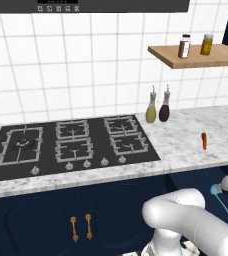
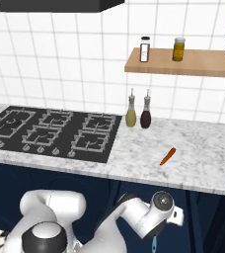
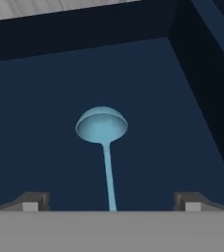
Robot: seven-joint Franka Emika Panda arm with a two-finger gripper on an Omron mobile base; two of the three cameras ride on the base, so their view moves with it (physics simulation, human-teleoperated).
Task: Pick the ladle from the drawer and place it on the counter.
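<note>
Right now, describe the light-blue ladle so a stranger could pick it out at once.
Below the white-grey speckled marble counter, right of the black gas hob, the dark navy drawer stands open. On its floor lies the light-blue ladle: round bowl, thin straight handle, unlike the orange-red carrot-like object up on the counter.

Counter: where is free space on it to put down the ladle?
The counter is bare right of the carrot, and between hob and carrot. Crowded spots: the two bottles by the wall, and the hob itself.
</note>
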